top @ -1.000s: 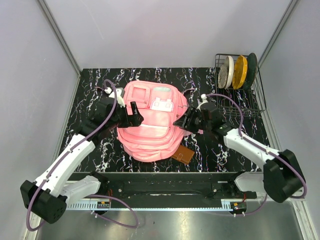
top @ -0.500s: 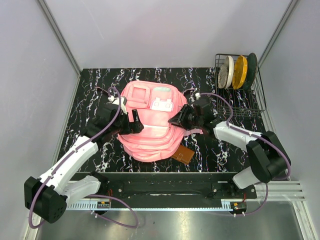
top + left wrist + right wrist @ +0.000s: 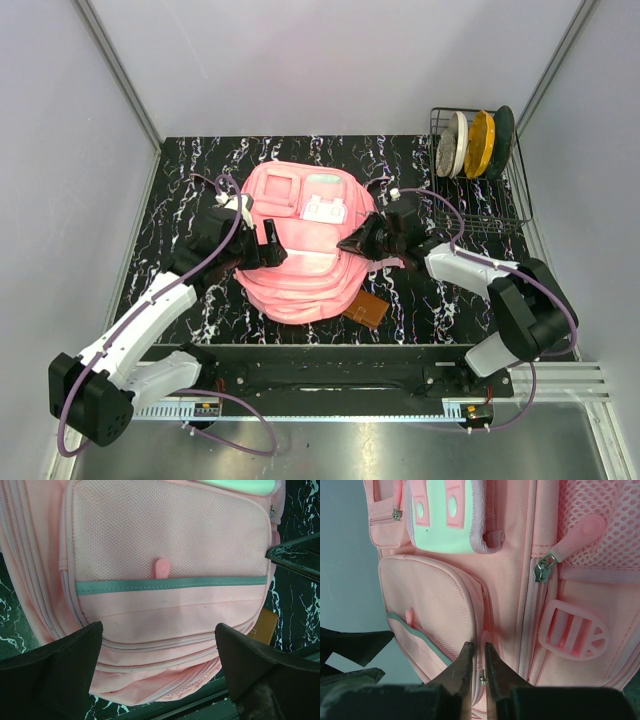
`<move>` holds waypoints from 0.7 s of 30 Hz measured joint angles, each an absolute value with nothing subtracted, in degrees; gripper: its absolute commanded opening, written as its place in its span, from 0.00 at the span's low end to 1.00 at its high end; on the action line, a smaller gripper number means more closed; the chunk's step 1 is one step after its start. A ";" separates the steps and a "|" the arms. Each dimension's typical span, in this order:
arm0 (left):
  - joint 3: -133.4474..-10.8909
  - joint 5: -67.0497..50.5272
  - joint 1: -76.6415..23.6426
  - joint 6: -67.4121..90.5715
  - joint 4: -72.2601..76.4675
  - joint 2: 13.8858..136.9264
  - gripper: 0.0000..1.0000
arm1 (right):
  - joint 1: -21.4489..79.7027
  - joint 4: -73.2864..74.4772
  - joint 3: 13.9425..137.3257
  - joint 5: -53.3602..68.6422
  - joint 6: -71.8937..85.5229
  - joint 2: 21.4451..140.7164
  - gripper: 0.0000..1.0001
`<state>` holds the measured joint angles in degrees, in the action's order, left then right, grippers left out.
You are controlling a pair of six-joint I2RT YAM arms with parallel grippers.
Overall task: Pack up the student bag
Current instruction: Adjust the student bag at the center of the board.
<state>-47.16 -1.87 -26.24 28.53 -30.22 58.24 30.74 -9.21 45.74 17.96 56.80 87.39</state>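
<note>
no readable txt, no brand or nos. seen, student bag [image 3: 300,275] incl.

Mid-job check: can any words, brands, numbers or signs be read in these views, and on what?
No text can be read in any view.
The white label on the student bag: too small to read.
The mint patch: plain pink rectangles only, no lettering.

Seen from above, a large pink student bag [image 3: 300,262] lies mid-way on a black marbled surface [image 3: 180,170], with the left claw [image 3: 268,240] over its left side, the right claw [image 3: 357,241] at its right edge, a flat brown object [image 3: 371,309] at its near-right corner and a wire rack [image 3: 478,150] of upright plates far right.
</note>
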 measured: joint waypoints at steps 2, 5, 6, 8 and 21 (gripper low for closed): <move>-47.16 -1.65 -26.24 28.56 -30.26 58.24 0.99 | 30.74 -9.17 45.74 17.89 56.55 87.39 0.06; -47.16 -1.48 -26.24 28.56 -30.26 58.24 0.99 | 30.74 -8.69 45.74 17.56 55.83 87.18 0.04; -47.16 -1.48 -26.24 28.56 -30.24 58.24 0.99 | 30.74 -8.21 45.74 17.28 55.48 86.91 0.07; -47.16 -1.48 -26.24 28.56 -30.20 58.26 0.99 | 30.74 -6.68 45.74 16.53 54.48 85.65 0.09; -47.16 -0.56 -26.24 28.51 -30.33 60.14 0.99 | 30.70 10.63 45.82 11.40 39.83 76.88 0.56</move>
<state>-47.16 -0.56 -26.24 28.51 -30.33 60.14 30.70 10.63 45.82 11.40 39.83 76.88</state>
